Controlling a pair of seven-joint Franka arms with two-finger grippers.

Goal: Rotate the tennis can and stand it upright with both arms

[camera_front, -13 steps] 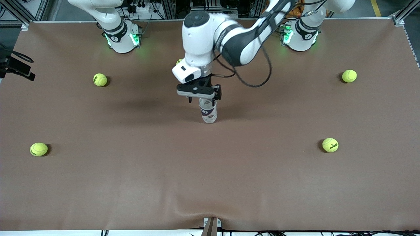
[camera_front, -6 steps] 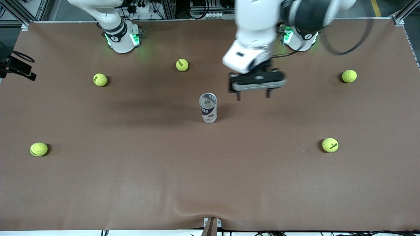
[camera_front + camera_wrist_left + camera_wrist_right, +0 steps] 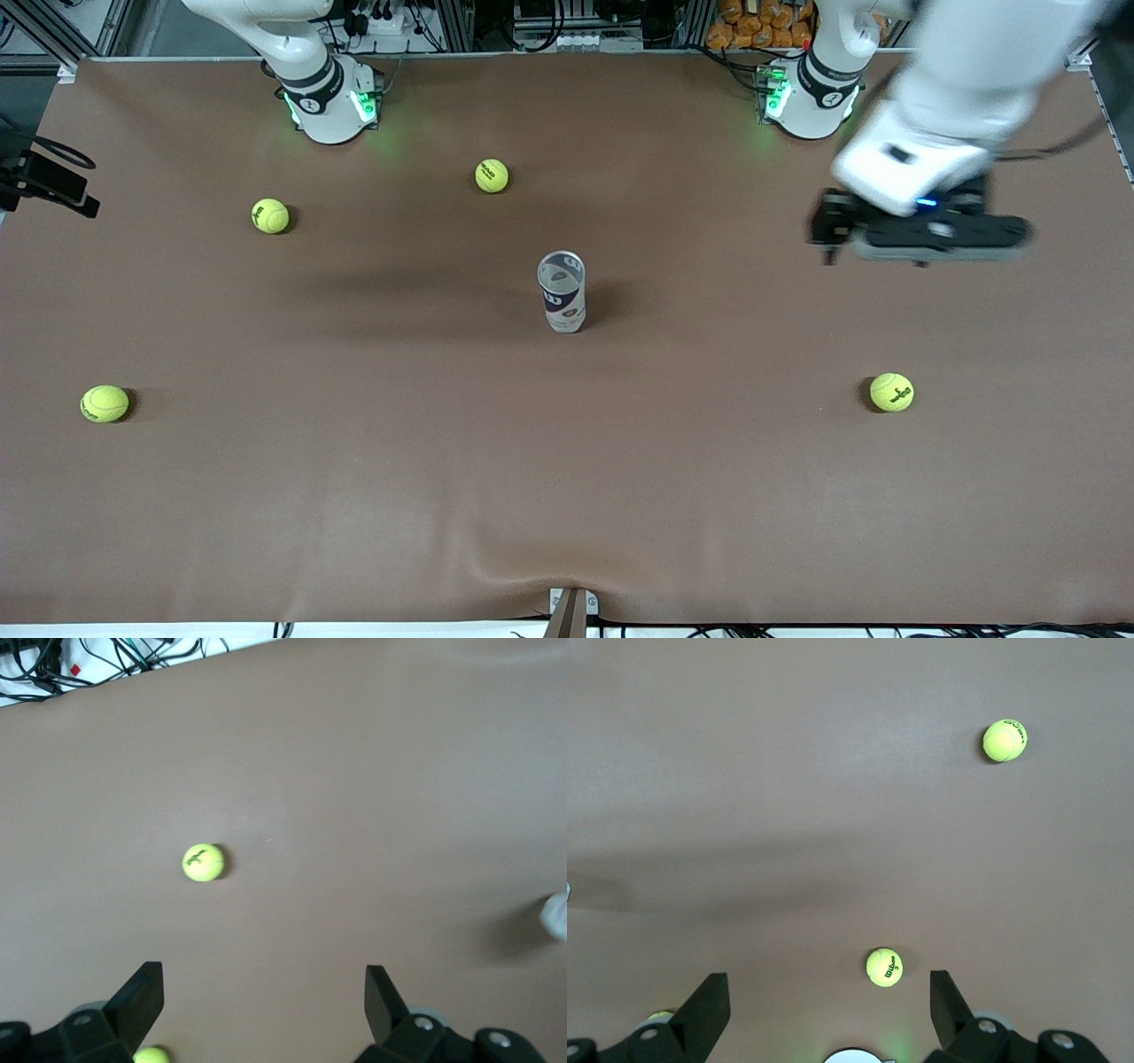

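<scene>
The tennis can [image 3: 562,291] is standing upright near the middle of the desk [image 3: 567,496], long axis vertical, open silvery rim pointing up, label facing the front cam. Nothing's touching it. So imo the uprighting step looks done and we're at the retreat/finish bit; next move prob just calls for both arms parking clear w/o brushing the can, since a slim empty tube like that would likely tip easily. The left gripper [image 3: 921,237] is up in the air over the desk toward the left arm's end, well apart from the can, fingers spread wide w/ nothing between them; its wrist view shows bare desk plus a tennis ball [image 3: 203,862] below. The right gripper [image 3: 828,1014] is only partly in the front view, at its left edge, but its wrist cam shows fingers apart and empty too, hanging over the desk by its own base; that arm's just waiting. Five balls scattered around, e.g. one [image 3: 492,175] farther from the front cam than the can, another [image 3: 891,392] nearer, toward the left arm's end.
</scene>
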